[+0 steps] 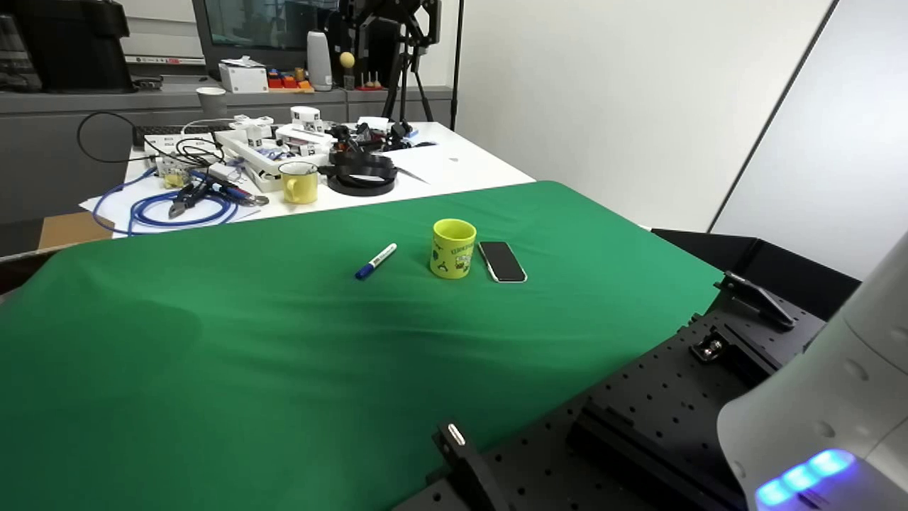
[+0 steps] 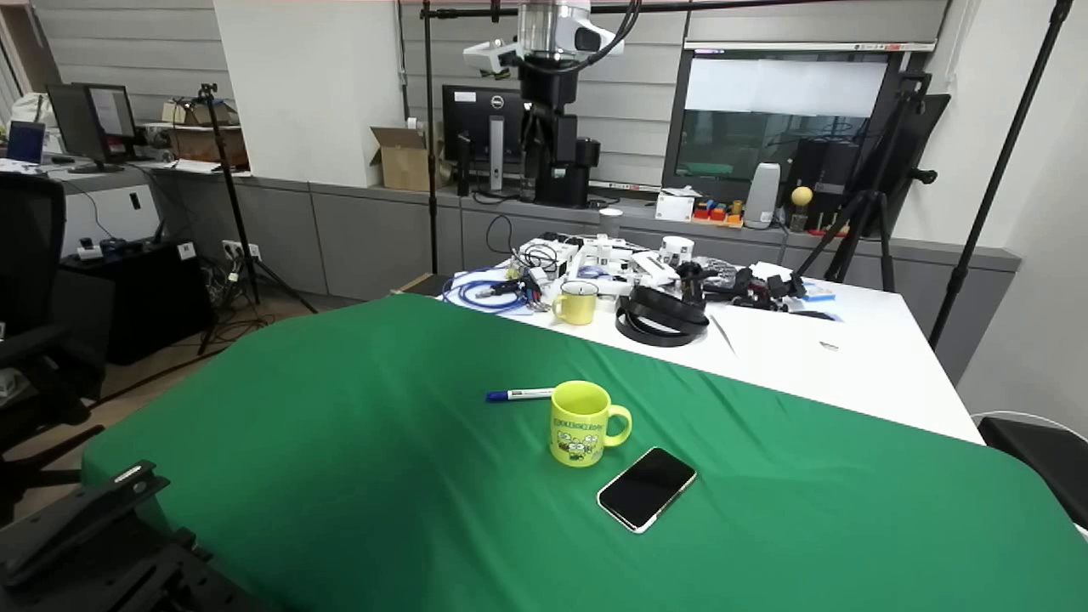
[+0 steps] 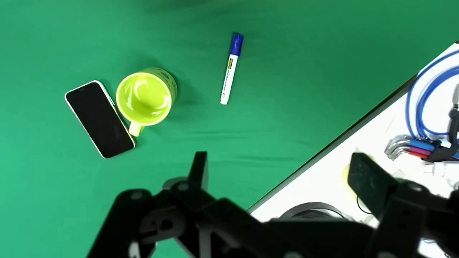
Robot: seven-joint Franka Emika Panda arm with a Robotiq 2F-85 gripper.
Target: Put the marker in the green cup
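The marker, white with a blue cap, lies flat on the green cloth in both exterior views (image 1: 377, 261) (image 2: 520, 394) and in the wrist view (image 3: 230, 70). The green cup, yellow-green with a printed side and a handle, stands upright beside it in both exterior views (image 1: 452, 250) (image 2: 580, 425). In the wrist view its inside (image 3: 146, 96) shows nothing in it. My gripper (image 3: 279, 157) is open, with nothing between its fingers. It hangs high above, at the top of an exterior view (image 1: 392, 25), apart from marker and cup.
A black phone (image 1: 502, 262) lies close beside the cup, on the side away from the marker; it also shows in the wrist view (image 3: 100, 119). A white table (image 2: 816, 357) adjoins the cloth, with a yellow mug (image 2: 576, 303), black straps (image 2: 661, 316), blue cable and tools.
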